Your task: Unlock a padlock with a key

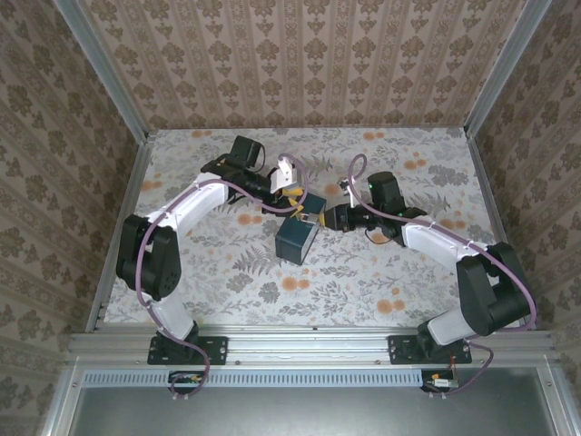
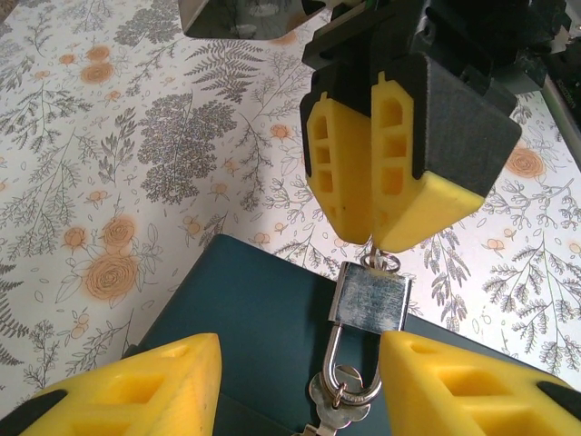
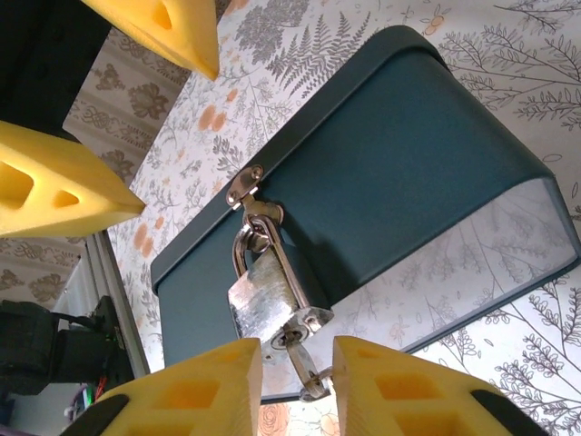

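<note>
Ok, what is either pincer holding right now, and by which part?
The right pincer holds nothing yet, part open around the key's head, blade in the padlock; the left pincer stands open, holding nothing.

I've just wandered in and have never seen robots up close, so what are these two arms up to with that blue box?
They are working on a padlock hanging from the latch of the dark blue box. The right gripper is part open around the key, which sits in the padlock's keyhole. The left gripper is open, straddling the padlock. The lock looks not yet opened.
</note>
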